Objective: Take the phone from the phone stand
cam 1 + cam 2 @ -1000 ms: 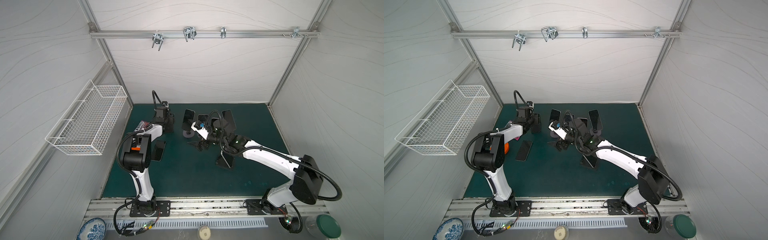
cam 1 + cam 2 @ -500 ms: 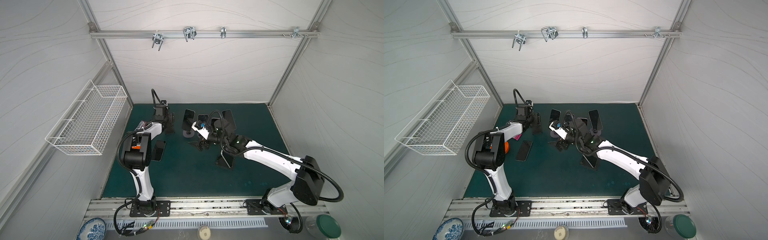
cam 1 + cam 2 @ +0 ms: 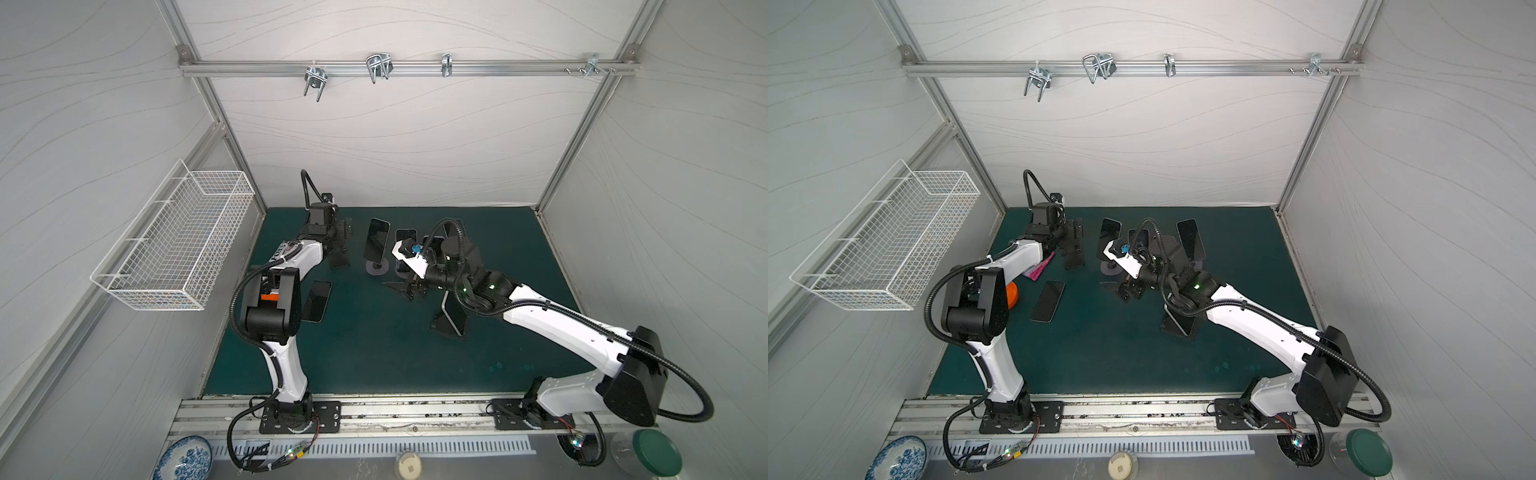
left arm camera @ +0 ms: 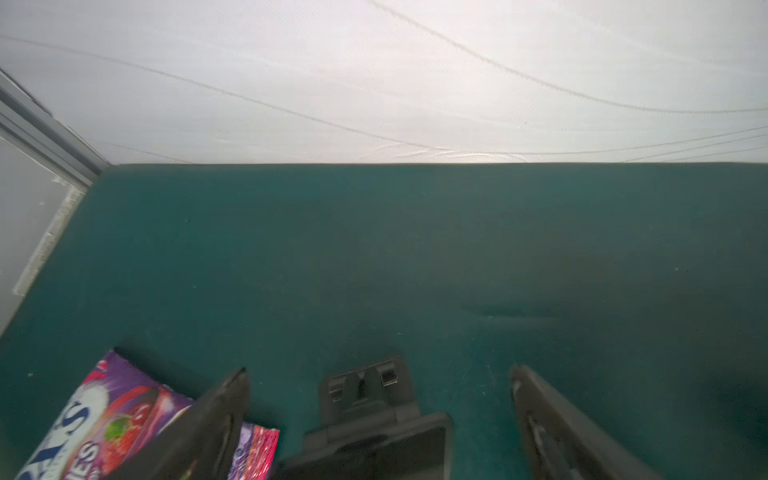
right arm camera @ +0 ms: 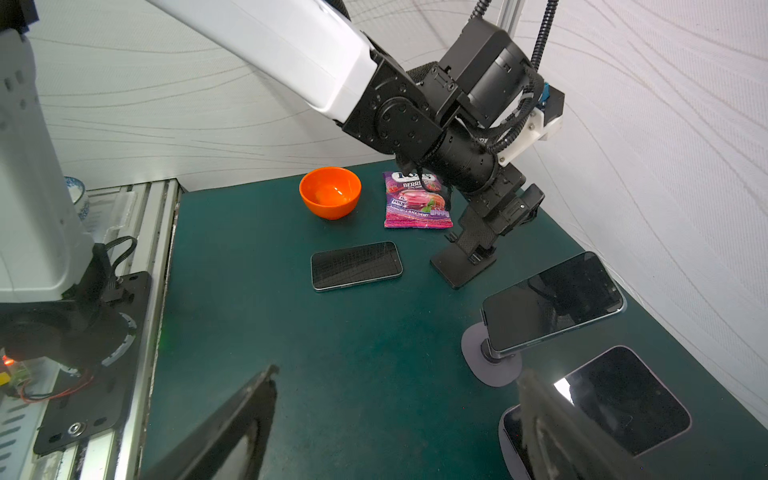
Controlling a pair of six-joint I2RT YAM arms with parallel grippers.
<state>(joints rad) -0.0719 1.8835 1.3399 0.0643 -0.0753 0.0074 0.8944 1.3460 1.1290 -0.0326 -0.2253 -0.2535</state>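
Left jaws wide open, empty, either side of bare black stand (image 4: 365, 399). Phone (image 3: 316, 301) lies flat on worktop (image 3: 374, 353), near that stand, off it. Right jaws open, empty, low beside another phone (image 5: 552, 301) on round stand (image 5: 490, 365).

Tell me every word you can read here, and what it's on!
"BERRI…S": on the purple snack packet, one letter hidden behind the left arm.
"RASPBERRY & BLACK CHERRY": lower on the same packet, tiny.
Brand name at the packet's top: partly covered, unreadable.
Nothing else can be read.
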